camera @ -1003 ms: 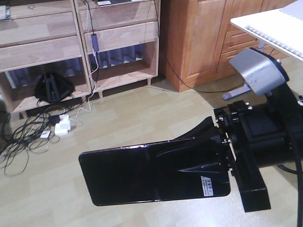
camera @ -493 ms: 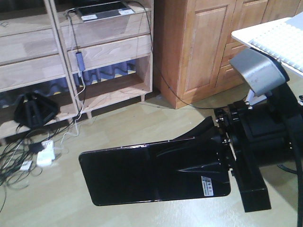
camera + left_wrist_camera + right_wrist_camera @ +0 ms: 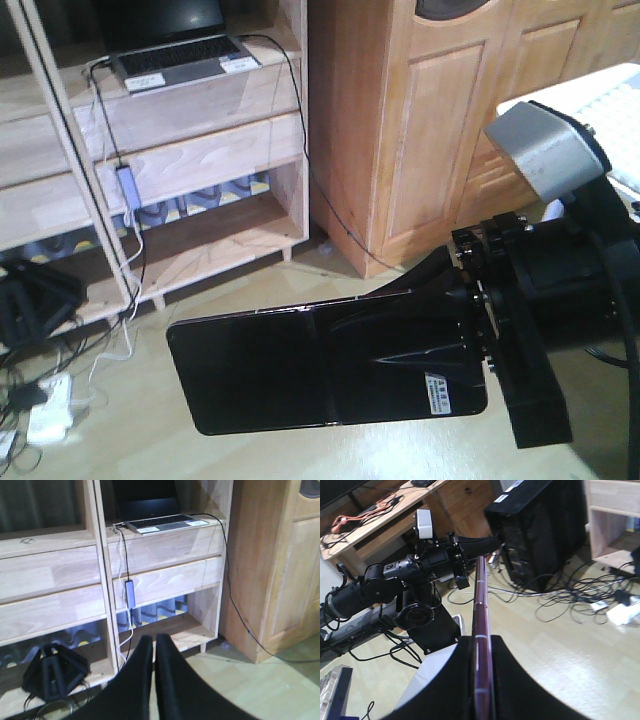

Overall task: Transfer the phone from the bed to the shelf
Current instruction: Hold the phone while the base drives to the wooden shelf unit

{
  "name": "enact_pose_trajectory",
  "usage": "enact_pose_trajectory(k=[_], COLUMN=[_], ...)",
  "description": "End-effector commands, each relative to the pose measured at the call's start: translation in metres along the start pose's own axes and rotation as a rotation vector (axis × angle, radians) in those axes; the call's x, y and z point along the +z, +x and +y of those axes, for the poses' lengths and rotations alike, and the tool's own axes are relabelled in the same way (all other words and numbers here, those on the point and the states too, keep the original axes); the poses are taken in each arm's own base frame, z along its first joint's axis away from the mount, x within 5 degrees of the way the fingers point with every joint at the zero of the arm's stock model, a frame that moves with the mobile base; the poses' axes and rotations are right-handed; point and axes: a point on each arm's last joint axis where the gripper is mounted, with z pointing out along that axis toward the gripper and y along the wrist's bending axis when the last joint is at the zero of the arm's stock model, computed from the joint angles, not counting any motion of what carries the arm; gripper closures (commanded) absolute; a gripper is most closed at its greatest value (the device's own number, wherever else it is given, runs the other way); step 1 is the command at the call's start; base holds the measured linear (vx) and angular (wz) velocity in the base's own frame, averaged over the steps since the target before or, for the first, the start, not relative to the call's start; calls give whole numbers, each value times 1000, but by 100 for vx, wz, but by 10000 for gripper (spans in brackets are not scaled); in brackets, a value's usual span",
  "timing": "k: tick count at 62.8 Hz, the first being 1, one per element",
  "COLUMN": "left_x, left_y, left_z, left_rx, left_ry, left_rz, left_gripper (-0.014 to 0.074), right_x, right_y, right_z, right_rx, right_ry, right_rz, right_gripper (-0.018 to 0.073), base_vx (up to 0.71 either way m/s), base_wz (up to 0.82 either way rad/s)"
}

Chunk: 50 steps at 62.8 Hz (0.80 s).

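Note:
The phone (image 3: 290, 375), a glossy black slab with a crease and a white sticker, hangs on edge above the floor with my right gripper (image 3: 400, 345) shut on its sticker end. The right wrist view shows the phone (image 3: 481, 595) edge-on, rose-gold rim up, pinched at my right gripper (image 3: 481, 645). My left gripper (image 3: 154, 642) is shut on nothing and points at the pale wood shelf (image 3: 165, 545). That left gripper (image 3: 492, 541) also shows in the right wrist view, beyond the phone's far end. The shelf (image 3: 200, 100) stands ahead and to the left. The bed is out of view.
A grey laptop (image 3: 180, 60) with a trailing cable sits on the shelf. An orange-brown wardrobe (image 3: 420, 130) stands right of the shelving. Cables and a white power strip (image 3: 45, 420) lie on the floor at left. A black PC tower (image 3: 540, 525) stands by more cables.
The shelving and wardrobe have slid left and down in the front view and look larger, and more of the laptop has come into sight. The phone stays gripped in the same place.

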Motion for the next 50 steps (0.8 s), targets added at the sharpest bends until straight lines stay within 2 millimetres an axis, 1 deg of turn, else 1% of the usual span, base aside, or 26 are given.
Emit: enact_pose_trajectory(k=[1, 50], left_x=[0, 0], left_y=[-4, -4], left_z=[0, 0], left_rx=[-9, -9], left_ry=[-3, -3], left_rz=[-71, -71], left_gripper=[595, 595], right_x=[-6, -6], right_y=[-12, -12], right_z=[18, 18], right_rx=[-17, -17], right_ry=[-97, -97], right_rz=[-66, -66], right_gripper=[561, 561], base_vx=[50, 47], base_wz=[0, 5])
